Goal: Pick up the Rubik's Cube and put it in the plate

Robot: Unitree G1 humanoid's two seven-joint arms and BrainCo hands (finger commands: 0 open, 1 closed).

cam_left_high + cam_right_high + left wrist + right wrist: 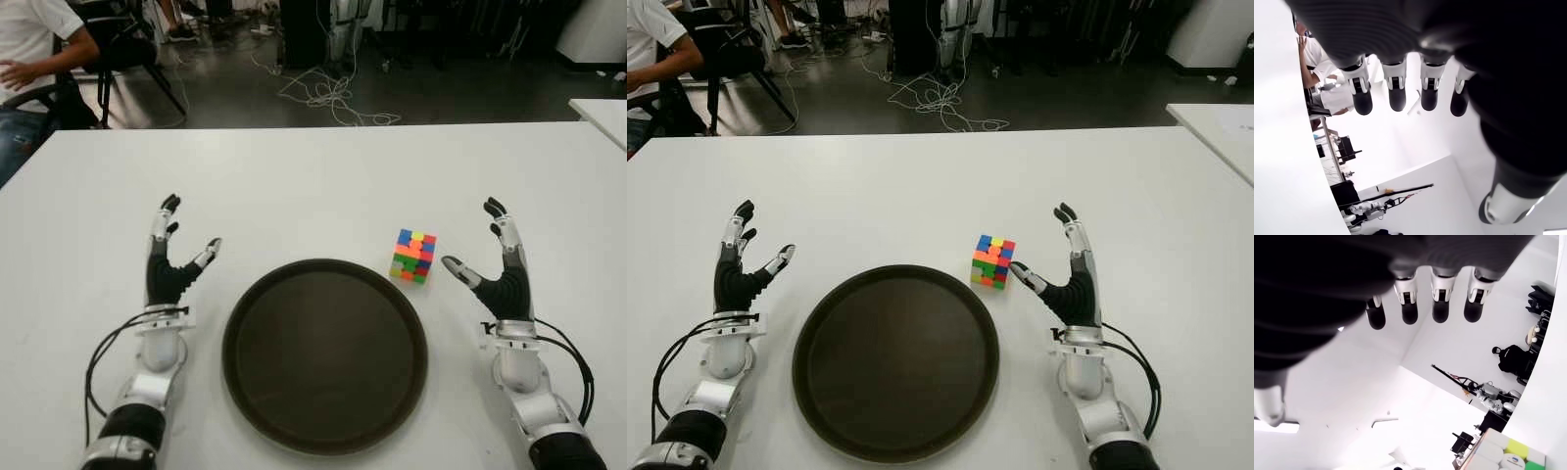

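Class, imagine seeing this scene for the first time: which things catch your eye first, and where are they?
The bright Rubik's Cube stands on the white table, just off the far right rim of the big dark round plate. The right hand is open right of the cube; the left hand is open left of the plate.

On my desk (294, 186) I count one Rubik's Cube (413, 256), one round dark plate (324, 353), and my two hands: one left hand (168, 262), one right hand (498, 269). One person (34, 49) sits far left.
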